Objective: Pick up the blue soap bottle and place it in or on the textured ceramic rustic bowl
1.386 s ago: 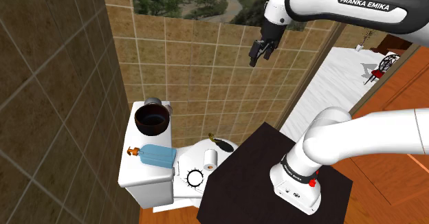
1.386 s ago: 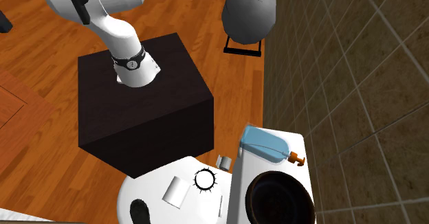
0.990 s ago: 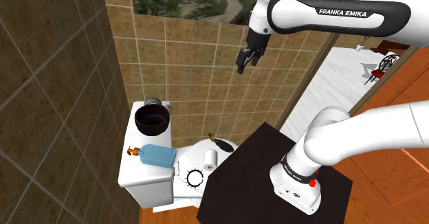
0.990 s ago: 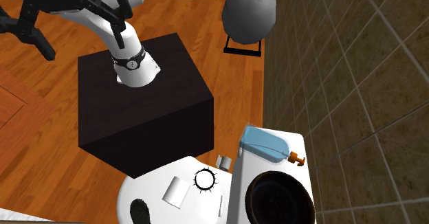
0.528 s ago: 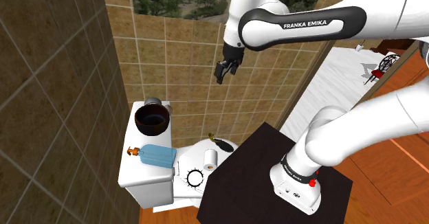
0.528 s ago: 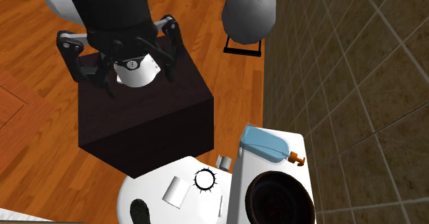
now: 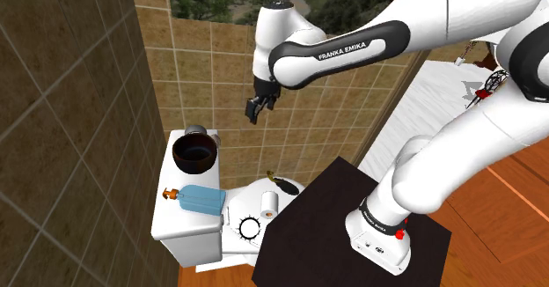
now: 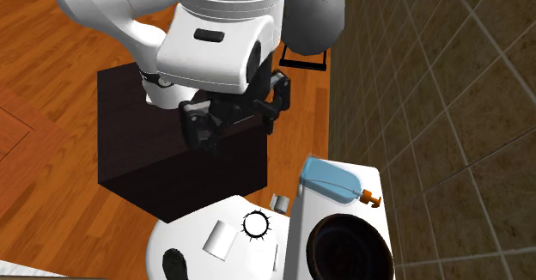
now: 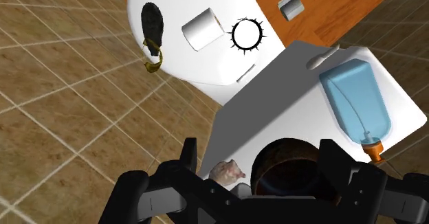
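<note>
on the tank lid (image 7: 167, 219) the blue soap bottle (image 7: 201, 199) lies flat, at 6 o'clock of the dark bowl (image 7: 193, 151) in the shoulder view; the claw (image 7: 255, 109) hovers above, spread and empty. grasp, lift, placing remain.

Counted: one blue soap bottle (image 9: 356, 102), one dark bowl (image 7: 194, 155), one white toilet (image 9: 192, 68), one paper roll (image 9: 203, 29), one spiked ring (image 9: 248, 34), one small grey cylinder (image 9: 291, 7), one dark oval lump with a yellow cord (image 9: 152, 25), one pinkish lump (image 9: 227, 170). Also tallied: one white arm (image 7: 334, 47), one black gripper (image 9: 258, 150) with two fingers (image 9: 189, 162), one dark box stand (image 7: 317, 215).
</note>
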Tool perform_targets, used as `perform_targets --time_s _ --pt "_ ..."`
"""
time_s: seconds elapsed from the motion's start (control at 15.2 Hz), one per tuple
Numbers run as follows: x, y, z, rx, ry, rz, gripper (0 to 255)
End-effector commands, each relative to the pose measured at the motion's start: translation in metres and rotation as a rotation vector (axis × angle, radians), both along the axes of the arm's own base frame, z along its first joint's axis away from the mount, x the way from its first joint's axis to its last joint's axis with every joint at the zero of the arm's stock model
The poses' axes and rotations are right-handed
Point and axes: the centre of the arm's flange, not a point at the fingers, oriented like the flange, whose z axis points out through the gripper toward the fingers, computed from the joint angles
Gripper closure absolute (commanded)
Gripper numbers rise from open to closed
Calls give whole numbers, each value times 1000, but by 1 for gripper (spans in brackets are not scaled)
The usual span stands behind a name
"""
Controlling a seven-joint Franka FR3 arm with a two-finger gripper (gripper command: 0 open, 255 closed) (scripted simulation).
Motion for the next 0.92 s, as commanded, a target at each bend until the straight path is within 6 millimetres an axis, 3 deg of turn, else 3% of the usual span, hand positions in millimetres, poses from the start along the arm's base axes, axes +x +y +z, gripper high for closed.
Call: perform_targets --time_s 0.0,0.86 --pt "9 18 -17 -1 2 23 0" --pt "71 136 -126 -12 22 167 0"
